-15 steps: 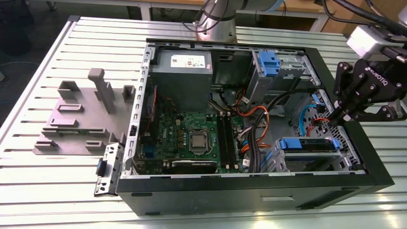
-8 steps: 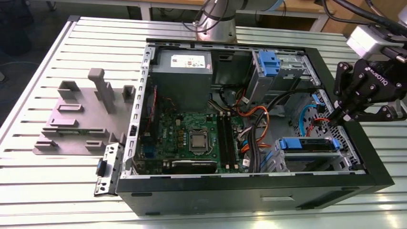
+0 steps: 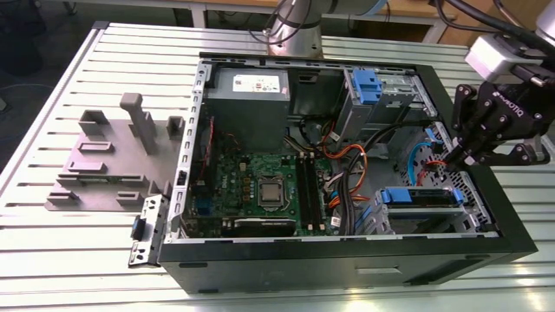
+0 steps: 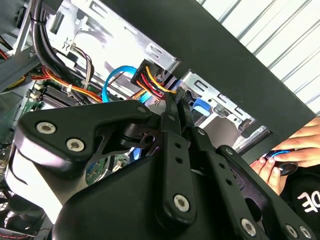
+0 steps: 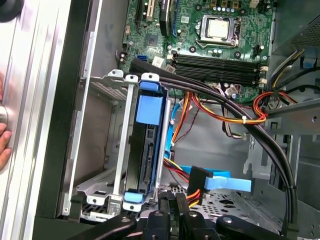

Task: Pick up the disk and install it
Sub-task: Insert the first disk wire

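We see the disk (image 5: 144, 150) seated edge-on in the metal drive cage (image 5: 107, 165) at the lower left of the first wrist view, its blue carrier rail (image 5: 150, 107) showing at both ends; in the exterior view the same disk (image 3: 420, 197) sits in the cage at the lower right of the open computer case (image 3: 347, 260). The gripper (image 3: 457, 156) hangs just above that corner of the case, at the right of the exterior view, and its black fingers (image 4: 175, 125) are nearly closed with something thin held between them in the second wrist view. Close to the fingertips lies a connector with red, yellow and black wires (image 4: 150, 80) and a blue data cable (image 5: 225, 181). Further into the case lie the motherboard (image 3: 260, 182) and the grey power supply (image 3: 249, 97). A person's hand (image 4: 285, 157) rests beyond the case wall at the right edge of the second wrist view. The case stands on a slatted metal surface (image 3: 69, 260), with a grey slotted stand (image 3: 113, 156) at the left of the exterior view.
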Tool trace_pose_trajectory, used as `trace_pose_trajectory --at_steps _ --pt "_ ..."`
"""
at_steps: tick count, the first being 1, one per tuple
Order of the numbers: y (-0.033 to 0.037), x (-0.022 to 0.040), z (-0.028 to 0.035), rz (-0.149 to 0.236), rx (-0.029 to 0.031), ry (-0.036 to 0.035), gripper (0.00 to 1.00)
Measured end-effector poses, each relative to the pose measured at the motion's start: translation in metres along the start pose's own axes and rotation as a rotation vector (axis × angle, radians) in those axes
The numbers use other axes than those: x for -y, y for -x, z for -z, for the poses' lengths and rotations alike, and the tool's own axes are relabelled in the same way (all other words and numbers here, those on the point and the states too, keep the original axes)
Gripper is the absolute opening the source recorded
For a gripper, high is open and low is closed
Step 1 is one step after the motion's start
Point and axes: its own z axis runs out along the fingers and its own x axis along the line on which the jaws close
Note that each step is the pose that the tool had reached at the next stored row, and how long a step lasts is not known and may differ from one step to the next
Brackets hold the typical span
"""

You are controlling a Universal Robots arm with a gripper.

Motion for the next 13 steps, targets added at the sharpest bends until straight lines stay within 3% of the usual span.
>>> trace_pose_trajectory --at_steps 1,5,6,10,13 --pt "0.0000 -0.0014 0.0000 0.000 0.0035 -0.0047 0.17" --pt "-0.0015 -0.0056 -0.0008 0.001 0.0306 -0.0223 0.17" --pt "-0.0023 -0.0062 -0.0010 0.001 0.0351 -0.0257 0.17" --pt "-0.0042 -0.0082 -0.0019 0.000 0.0363 -0.0381 0.17" --pt "-0.0042 -0.0126 -0.0024 0.000 0.0345 -0.0532 0.17"
